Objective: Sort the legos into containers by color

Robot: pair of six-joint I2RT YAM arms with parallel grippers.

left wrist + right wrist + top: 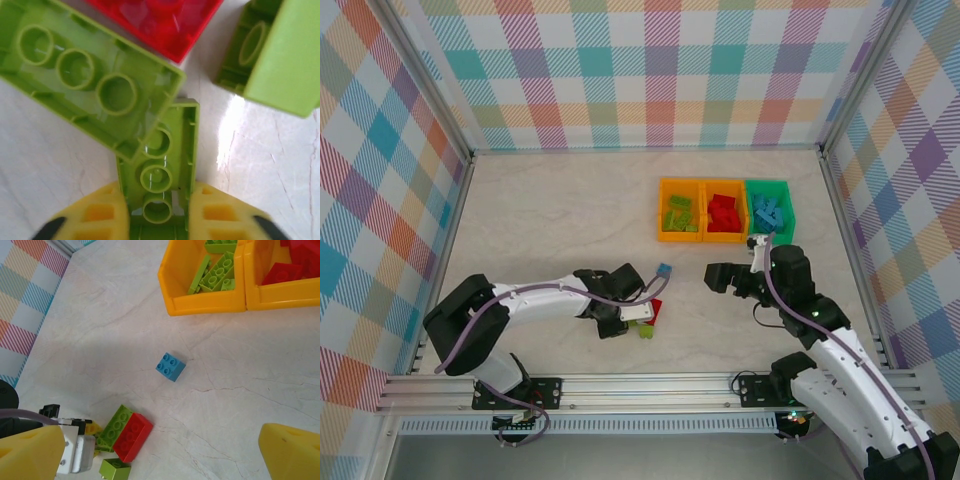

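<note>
Three joined containers (pixel 724 181) are seen in a row at the far right of the counter (pixel 550 220). The left orange bin (pixel 680 238) is filled with lime green legos (pixel 680 212), the middle orange bin (pixel 724 238) with red legos (pixel 723 214), and the green bin (pixel 790 210) with light blue legos (pixel 768 212). Nearer the arms, a small cluster of loose bricks can be seen on the counter. The left jaws are closed on a lime green brick (pixel 157 165), which is gripped between the yellow fingers (pixel 100 217) with its hollow underside turned to the wrist camera. A second lime green brick (pixel 95 80) is laid partly over its far end, a red brick (pixel 160 20) is seen just beyond, and a third lime green piece (pixel 275 55) is set to the right. The right jaws are spread wide open above the counter, near the green bin. A single light blue brick (pixel 170 366) is placed apart, between the cluster and the bins.
</note>
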